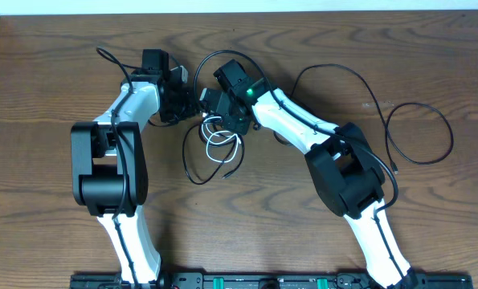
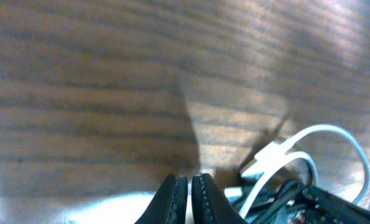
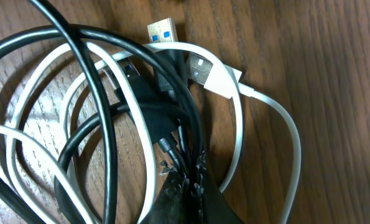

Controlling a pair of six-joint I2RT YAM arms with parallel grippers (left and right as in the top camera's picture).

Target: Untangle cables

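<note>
Showing right claw (image 3: 183, 186) clamped on black cables (image 3: 110, 155), which spread ahead of its tips; left claw (image 2: 189, 194) closed, beside

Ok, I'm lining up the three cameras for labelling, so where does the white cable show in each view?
Overhead: the white cable lies in small coils at the middle of the picture.
Left wrist: white cable at lower right, a loop with its plug.
Right wrist: white cable loops across left and centre, with its plug near the top middle.
Shared landmark: the black cable tangled with it.
</note>
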